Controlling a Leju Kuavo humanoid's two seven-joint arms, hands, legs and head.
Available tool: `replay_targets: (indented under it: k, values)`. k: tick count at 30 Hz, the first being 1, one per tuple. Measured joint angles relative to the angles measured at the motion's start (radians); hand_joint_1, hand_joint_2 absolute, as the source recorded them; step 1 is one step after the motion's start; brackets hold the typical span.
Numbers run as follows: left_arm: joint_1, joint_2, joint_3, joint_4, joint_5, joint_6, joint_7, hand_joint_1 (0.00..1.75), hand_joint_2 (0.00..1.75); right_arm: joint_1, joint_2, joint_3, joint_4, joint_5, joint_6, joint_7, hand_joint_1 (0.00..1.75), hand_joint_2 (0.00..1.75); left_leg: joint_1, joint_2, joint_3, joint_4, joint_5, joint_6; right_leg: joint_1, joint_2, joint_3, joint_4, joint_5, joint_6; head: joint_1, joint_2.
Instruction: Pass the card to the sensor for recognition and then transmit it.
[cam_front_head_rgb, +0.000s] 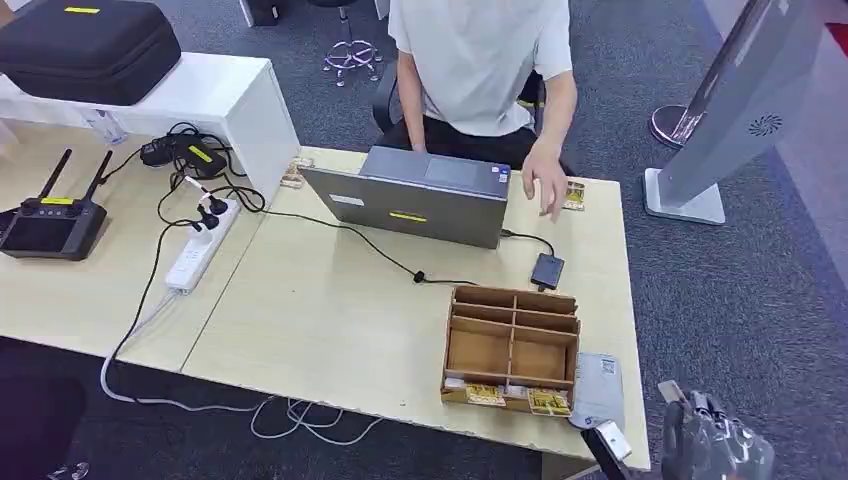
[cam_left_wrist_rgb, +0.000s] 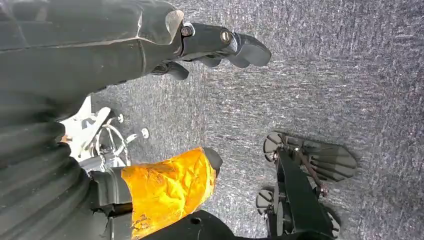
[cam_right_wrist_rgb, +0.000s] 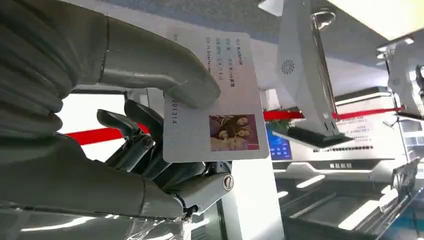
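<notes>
The robot's right hand (cam_right_wrist_rgb: 150, 145) pinches a white printed photo card (cam_right_wrist_rgb: 220, 100) between thumb and fingers. Its left hand (cam_left_wrist_rgb: 200, 50) hangs with fingers loosely apart, holding nothing.

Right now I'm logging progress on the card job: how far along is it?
Done: the right hand already holds the card, thumb pressed on its printed face. In hand: the card is up in the air, well off the table. Left: presenting it to the grey sensor beside the brown box, then passing it on. The left hand hangs over the carpet, holding nothing.
</notes>
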Motion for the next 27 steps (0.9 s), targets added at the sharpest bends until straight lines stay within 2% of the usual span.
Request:
replay_targets:
  k: [19,27]
  values:
    - [0.000,-0.001,0.000,0.000,0.002,0.000,0.000,0.00,1.75,-0.024,0.016,0.003,0.095,-0.009,-0.002,-0.011,1.75,1.75,0.000,0.000,0.000,0.000,0.000,0.000,0.000,0.000,0.000,0.000,0.000,0.000,0.000,0.000]
    - [-0.001,-0.002,0.000,0.000,0.002,0.000,0.000,0.00,1.75,-0.033,0.027,0.031,0.146,-0.021,-0.005,-0.015,1.75,1.75,0.000,0.000,0.000,0.000,0.000,0.000,0.000,0.000,0.000,0.000,0.000,-0.001,0.000,0.000]
